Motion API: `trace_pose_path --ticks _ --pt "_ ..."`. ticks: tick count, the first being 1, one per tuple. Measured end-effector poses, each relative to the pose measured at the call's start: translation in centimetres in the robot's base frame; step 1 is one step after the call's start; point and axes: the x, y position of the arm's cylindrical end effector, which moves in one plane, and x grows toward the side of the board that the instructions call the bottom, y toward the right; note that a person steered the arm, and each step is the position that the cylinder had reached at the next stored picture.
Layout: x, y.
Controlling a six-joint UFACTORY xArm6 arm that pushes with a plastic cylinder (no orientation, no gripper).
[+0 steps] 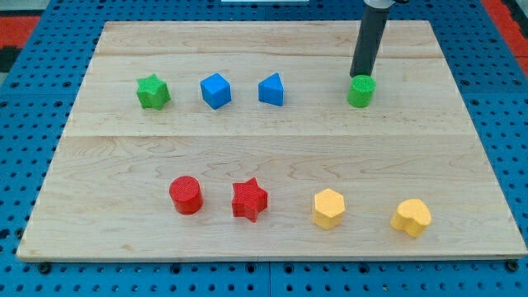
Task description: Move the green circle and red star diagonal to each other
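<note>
A pale wooden worktop point(272, 148), made of planks with faint grain and seams running across the view, sits on a blue pegboard base dotted with holes. A single robot arm ends in a straight dark rod; it carries no gripper, so there is nothing to open, close or hold. The rod's tip point(360, 77) rests at the top edge of the green circle point(360, 91), touching it or nearly so, on the side toward the view's top.

The green circle, a short ribbed cylinder of matte plastic, lies directly below the tip. The red star point(249, 200), a chunky five-pointed block, lies well away from the tip, toward the view's bottom and left. The two are well apart, so the task looks barely begun: the circle probably has to be pushed down and leftward until it sits at a corner of the star, and the tip appears placed for such a push.

Left of the tip, in a row, stand a blue triangle point(271, 90), a blue cube point(215, 91) and, farthest off, a green star point(153, 91). Below the tip lie a yellow hexagon point(328, 208) and, slightly to its right, a yellow heart point(411, 217). A red circle point(186, 195) sits just left of the red star. All blocks look like layered, printed plastic with fine ridges.
</note>
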Motion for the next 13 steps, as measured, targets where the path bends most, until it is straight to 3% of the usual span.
trace_pose_path --ticks 5,6,7,9,10,11,13 --pt "-1.6 0.1" --pt "1.0 0.7" --pt "9.3 -3.6" --pt "10.0 -4.5" --pt "10.8 -8.9" --pt "15.2 -10.3" --pt "18.8 -8.9"
